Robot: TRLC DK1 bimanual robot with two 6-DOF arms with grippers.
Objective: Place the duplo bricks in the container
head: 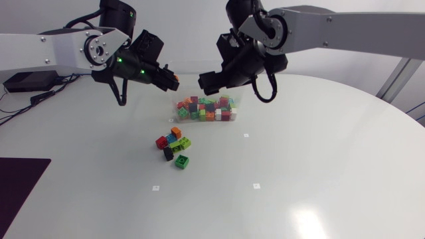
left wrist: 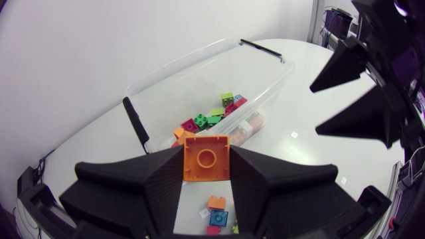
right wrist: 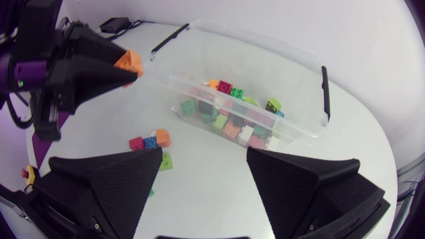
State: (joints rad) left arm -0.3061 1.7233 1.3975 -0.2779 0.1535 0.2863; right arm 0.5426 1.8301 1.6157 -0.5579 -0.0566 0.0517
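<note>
Orange brick (left wrist: 206, 158) right up front: the left gripper (left wrist: 206, 154) has both fingers clamped on its sides, its hollow underside facing the wrist camera, held up off the table (head: 319, 166). The clear container (left wrist: 199, 76) sits ahead of that gripper. From the head view, the brick is just short of the container's near end, the one with the black handle (left wrist: 136, 123), rather than over the inside. Inside the container there's a heap of mixed bricks (head: 206, 108) — red, green, white and some dark ones. The right gripper (right wrist: 204, 151) hangs in the air by the container with its fingers spread wide and nothing between them, the container ahead of it. A small pile of loose bricks (head: 174, 147) lies on the table near the container — lower than both grippers and apart from them.
</note>
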